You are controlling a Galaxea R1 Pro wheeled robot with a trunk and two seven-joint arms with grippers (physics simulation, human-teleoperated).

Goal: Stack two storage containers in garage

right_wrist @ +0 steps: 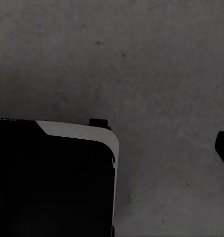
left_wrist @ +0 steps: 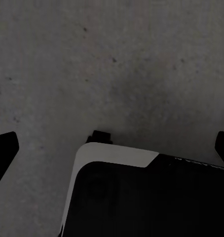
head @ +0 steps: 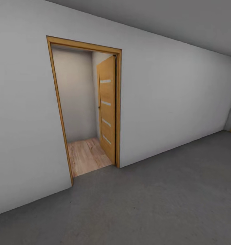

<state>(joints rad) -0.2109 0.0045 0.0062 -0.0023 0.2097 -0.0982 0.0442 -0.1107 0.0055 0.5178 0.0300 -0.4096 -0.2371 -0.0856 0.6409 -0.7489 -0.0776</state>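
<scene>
From the head view, the robot faces an open doorway (head: 86, 112) off the grey concrete floor (head: 156, 204); no bins visible, so it looks between trips. Wrist views: left jaws spread and empty over concrete (right probably too).

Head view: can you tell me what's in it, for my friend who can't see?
An open doorway with a wood frame in a pale grey wall leads to a small room with a light wood plank floor. Its wooden door stands swung inward, above a dark grey concrete floor.
</scene>
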